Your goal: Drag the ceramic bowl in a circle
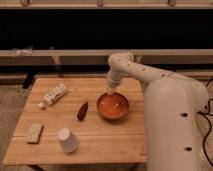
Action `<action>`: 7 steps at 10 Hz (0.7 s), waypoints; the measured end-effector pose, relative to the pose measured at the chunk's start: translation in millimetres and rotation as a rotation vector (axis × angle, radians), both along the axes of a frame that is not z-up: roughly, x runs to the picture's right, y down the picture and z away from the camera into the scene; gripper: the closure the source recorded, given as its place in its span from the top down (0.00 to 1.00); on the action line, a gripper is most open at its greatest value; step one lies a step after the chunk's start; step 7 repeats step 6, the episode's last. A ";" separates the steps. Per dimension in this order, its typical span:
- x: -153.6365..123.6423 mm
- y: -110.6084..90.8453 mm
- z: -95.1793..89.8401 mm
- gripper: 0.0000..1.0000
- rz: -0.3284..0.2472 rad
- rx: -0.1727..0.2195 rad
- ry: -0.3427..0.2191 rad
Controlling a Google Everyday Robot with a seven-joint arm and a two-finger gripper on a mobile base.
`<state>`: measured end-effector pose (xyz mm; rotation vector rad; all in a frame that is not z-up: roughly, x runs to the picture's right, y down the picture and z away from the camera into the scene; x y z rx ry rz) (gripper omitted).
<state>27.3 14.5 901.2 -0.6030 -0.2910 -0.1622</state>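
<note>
While the arm point(150, 82) reached down from the right, the gripper point(110, 92) sat at the far rim of the bowl point(113, 106), right of the table's point(100, 142) middle; whether its fingers gripped anything could not be told. Left of the bowl lay a dark pointed object point(82, 111), a cup point(67, 140) nearer.

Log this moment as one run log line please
gripper at far rim of ceramic bowl | bowl on table, right of center | no drag underway
</note>
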 end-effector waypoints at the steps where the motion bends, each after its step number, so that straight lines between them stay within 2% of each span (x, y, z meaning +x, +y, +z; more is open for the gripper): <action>1: 0.2 -1.8 -2.6 0.80 -0.008 0.004 -0.009; 5: 3.4 -12.0 -7.6 0.80 -0.076 0.042 -0.040; 7: 3.2 -11.8 -7.7 0.80 -0.079 0.041 -0.041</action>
